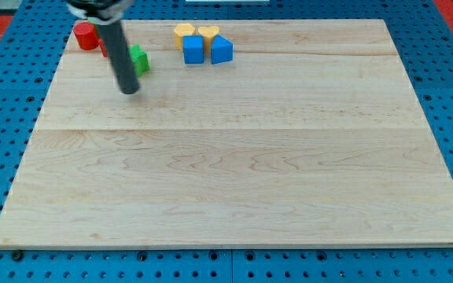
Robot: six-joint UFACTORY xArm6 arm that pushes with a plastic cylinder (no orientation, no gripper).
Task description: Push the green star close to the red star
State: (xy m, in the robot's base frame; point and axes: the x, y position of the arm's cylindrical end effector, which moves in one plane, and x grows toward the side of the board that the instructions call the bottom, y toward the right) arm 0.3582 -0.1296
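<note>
The green block (139, 60), partly hidden by my rod so its star shape is hard to make out, sits near the board's top left. A red piece (103, 45) shows just left of the rod, mostly hidden; its shape cannot be made out. A red cylinder (85, 35) stands further left. My tip (130, 89) rests on the board just below and slightly left of the green block, close to it. The rod rises up and to the left, out of the view's top.
Two yellow blocks (184, 32) (208, 33) sit at the top centre, with two blue blocks (193, 49) (221, 49) right below them. The wooden board (234, 157) lies on a blue pegboard table.
</note>
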